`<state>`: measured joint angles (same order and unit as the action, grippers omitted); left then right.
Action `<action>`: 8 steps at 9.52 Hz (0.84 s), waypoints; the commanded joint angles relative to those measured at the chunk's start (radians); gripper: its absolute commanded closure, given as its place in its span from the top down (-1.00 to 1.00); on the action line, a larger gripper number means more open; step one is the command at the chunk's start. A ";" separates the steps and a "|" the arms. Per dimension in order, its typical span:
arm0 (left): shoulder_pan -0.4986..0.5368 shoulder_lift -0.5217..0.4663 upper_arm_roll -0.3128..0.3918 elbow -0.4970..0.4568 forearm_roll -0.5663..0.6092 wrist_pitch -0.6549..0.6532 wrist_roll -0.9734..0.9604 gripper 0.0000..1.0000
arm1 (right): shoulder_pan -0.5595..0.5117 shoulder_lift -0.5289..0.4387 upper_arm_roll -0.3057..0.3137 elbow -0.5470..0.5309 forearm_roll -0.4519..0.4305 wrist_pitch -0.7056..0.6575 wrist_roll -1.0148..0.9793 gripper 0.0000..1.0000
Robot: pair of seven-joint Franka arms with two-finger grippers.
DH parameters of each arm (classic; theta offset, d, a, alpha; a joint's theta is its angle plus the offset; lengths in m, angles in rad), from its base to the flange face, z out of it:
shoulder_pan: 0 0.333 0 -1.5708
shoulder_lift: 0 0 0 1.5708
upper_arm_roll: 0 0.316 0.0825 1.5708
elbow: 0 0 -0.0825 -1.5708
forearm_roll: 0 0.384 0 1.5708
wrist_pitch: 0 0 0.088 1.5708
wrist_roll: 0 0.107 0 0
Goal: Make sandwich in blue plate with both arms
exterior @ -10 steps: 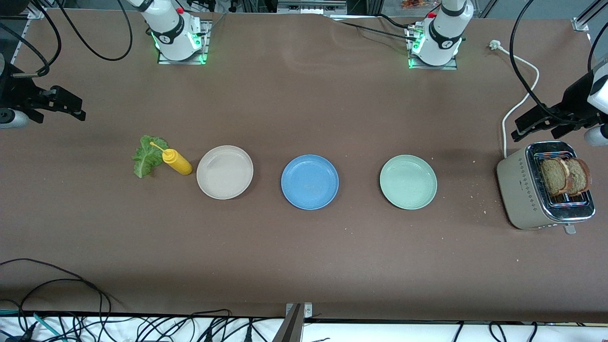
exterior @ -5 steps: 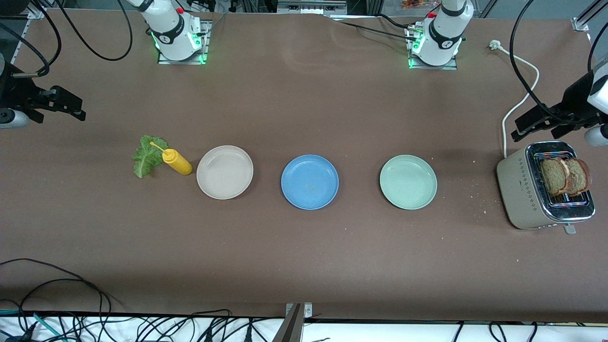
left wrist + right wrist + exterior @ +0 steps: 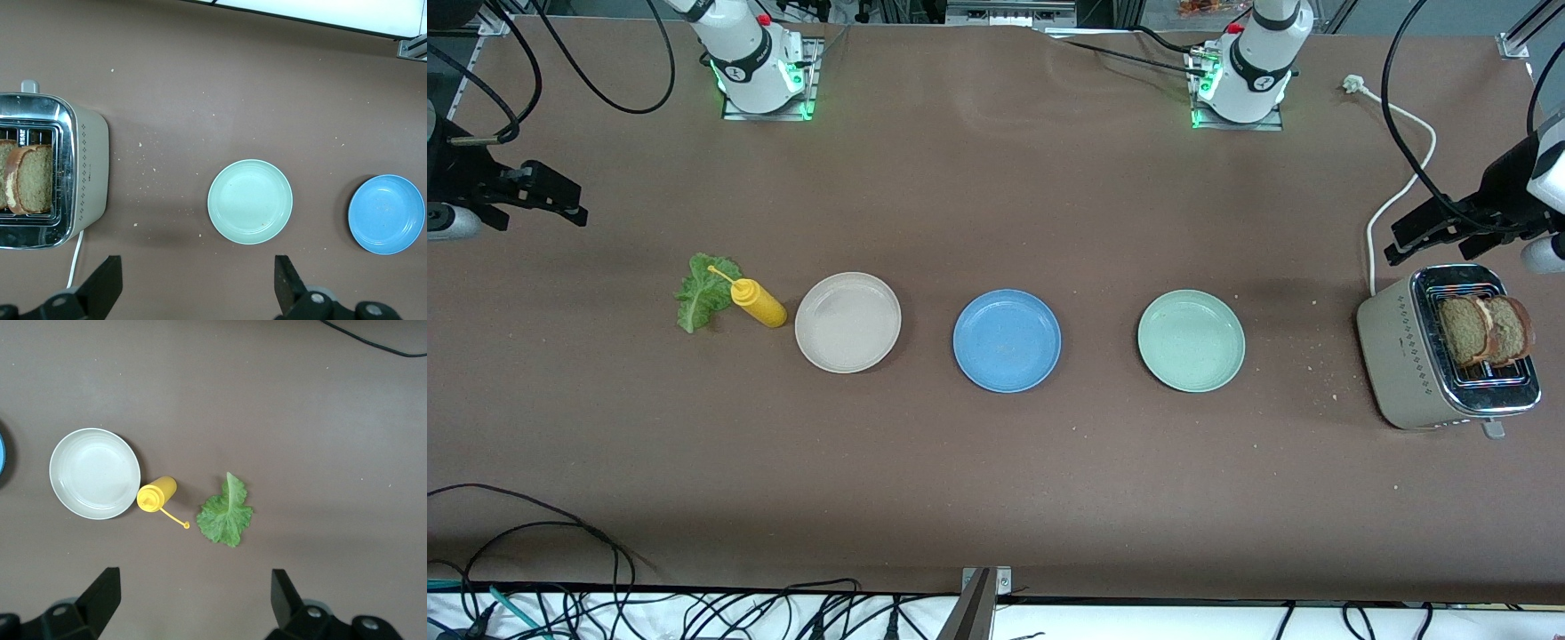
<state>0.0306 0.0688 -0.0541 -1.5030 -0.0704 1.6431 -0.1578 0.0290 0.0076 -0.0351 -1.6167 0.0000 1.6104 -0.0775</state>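
Three plates: blue plate (image 3: 1007, 340), beige (image 3: 847, 322), green (image 3: 1191, 340). Two bread slices (image 3: 1485, 331) in toaster (image 3: 1405, 356); one lettuce (image 3: 703, 293), one bottle (image 3: 758, 302). Left hand (image 3: 193, 293) and right hand (image 3: 193, 607) wide, empty. Nothing had moved.

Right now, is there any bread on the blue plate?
No, the blue plate holds nothing, and both bread slices stand in the toaster at the left arm's end of the table.

A brown table (image 3: 996, 498) carries a row with the blue plate (image 3: 1007, 340) at its middle. Toward the right arm's end from it lie a beige-white plate (image 3: 847, 322), a yellow squeeze bottle (image 3: 758, 302) and a lettuce leaf (image 3: 704, 292). Toward the left arm's end lie a pale green plate (image 3: 1191, 340) and a toaster (image 3: 1405, 356).
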 commanded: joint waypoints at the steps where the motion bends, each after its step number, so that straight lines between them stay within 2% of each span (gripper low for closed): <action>1: 0.009 -0.001 -0.007 0.012 0.018 -0.019 0.008 1.00 | 0.000 -0.011 0.003 -0.008 0.006 -0.004 0.015 1.00; 3: 0.008 -0.003 -0.007 0.012 0.067 -0.019 0.012 1.00 | 0.000 -0.011 0.003 -0.008 0.006 -0.004 0.015 1.00; 8: 0.020 -0.003 0.000 0.021 0.069 -0.019 0.017 1.00 | 0.000 -0.011 0.003 -0.008 0.008 -0.004 0.015 1.00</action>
<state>0.0498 0.0687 -0.0506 -1.4965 -0.0220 1.6427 -0.1577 0.0290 0.0076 -0.0351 -1.6167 0.0000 1.6104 -0.0773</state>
